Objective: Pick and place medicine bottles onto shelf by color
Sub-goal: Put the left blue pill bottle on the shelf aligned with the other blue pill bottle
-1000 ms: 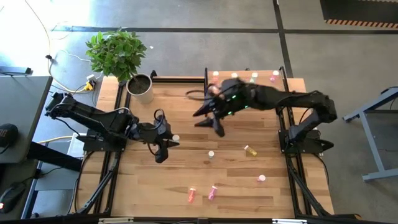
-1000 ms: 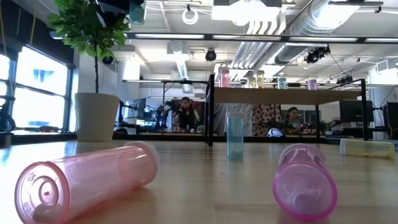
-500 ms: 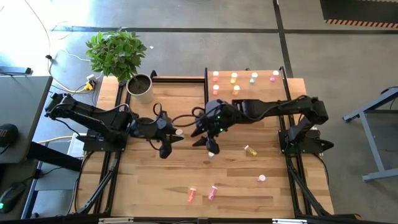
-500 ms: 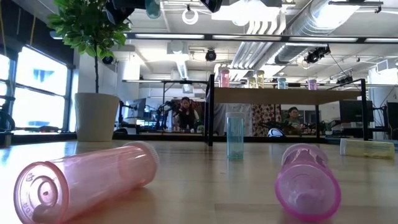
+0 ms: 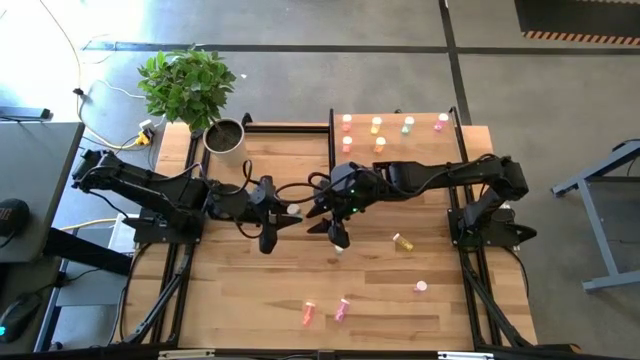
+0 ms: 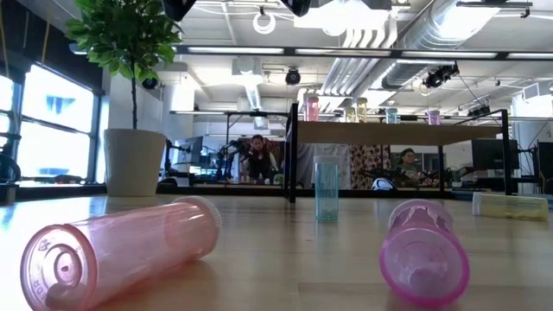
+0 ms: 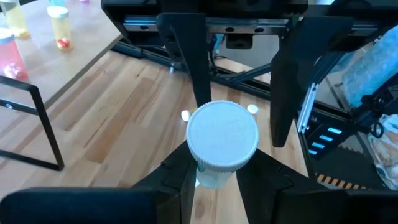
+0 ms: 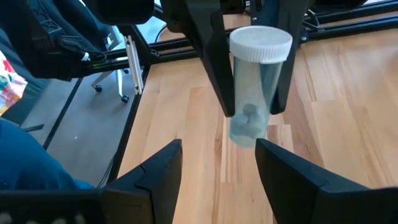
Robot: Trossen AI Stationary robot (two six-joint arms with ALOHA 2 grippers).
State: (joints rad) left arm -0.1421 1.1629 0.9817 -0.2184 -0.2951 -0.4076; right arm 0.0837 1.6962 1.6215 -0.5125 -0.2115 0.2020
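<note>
Now mid-table — left gripper (image 5: pixel 285 219) clamped on a pale green-white, white-capped cylindrical medicine bottle (image 7: pixel 222 142). Opposite, just beside — right gripper (image 5: pixel 325 214), fingers (image 8: pixel 155 171) apart, not touching.

In the low view both arms are cut off by the top edge, only dark tips showing. The pale bottle (image 7: pixel 222 142) hides its own lower body behind its cap in the left wrist view. From above, bottles on the shelf (image 5: pixel 400 135) are too small to tell details
</note>
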